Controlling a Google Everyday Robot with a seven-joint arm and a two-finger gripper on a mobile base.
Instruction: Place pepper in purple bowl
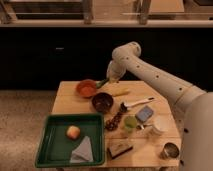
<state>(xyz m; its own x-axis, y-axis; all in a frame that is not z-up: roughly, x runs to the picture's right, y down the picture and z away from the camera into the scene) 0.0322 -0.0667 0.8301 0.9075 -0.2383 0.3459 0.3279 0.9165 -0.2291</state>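
Note:
A small green pepper [102,83] shows at the far side of the wooden table [67,102], just right of an orange bowl [86,89]. My gripper [107,78] hangs right at the pepper, at the end of the white arm [150,72] that reaches in from the right. The dark purple bowl [102,102] stands in front of the pepper and gripper, near the table's middle, and looks empty.
A green tray [50,145] at the front left holds an apple [73,132] and a grey cloth [82,150]. A yellow item [121,92], a white-handled brush [138,103], a blue sponge [145,114], a green cup [130,123], a white cup [159,126], a metal cup [170,150] and a dark packet [119,149] crowd the right half.

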